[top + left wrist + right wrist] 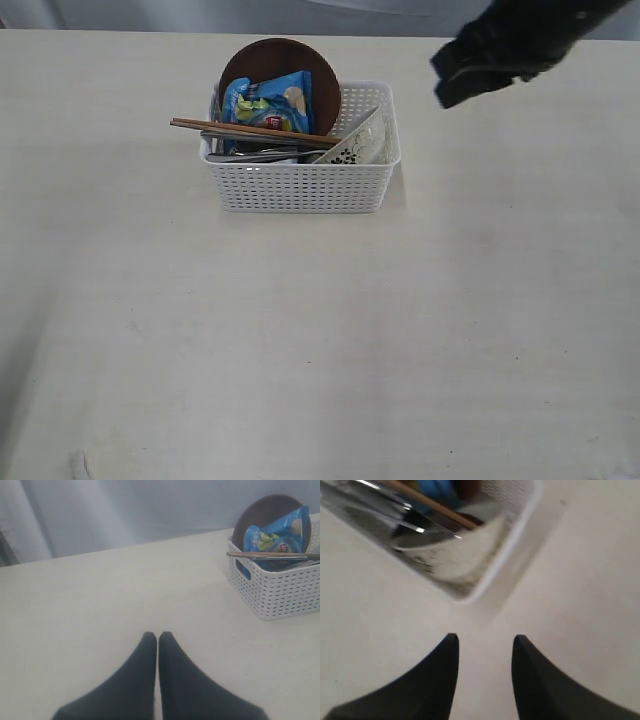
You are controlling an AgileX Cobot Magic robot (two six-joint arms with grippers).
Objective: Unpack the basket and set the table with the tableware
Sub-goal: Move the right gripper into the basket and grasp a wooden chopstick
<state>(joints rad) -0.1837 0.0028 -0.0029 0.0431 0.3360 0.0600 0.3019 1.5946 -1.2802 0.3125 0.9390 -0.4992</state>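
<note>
The white lattice basket (300, 185) stands on the cream table (320, 350), toward the back. In it a brown plate (285, 65) leans upright, a white bowl (358, 143) lies tilted at the right end, wooden chopsticks (250, 129) lie across the top and steel cutlery (250, 152) lies under them. My right gripper (470, 85) hovers open and empty above the table, right of the basket; its view shows the basket's corner (470, 592) and the bowl (465, 555) just ahead. My left gripper (158, 636) is shut and empty, well above bare table, far from the basket (280, 587).
A blue snack bag (268, 103) stands in the basket against the plate. A grey curtain (125, 510) hangs behind the table's far edge. A small pale object (78, 465) lies at the table's front left.
</note>
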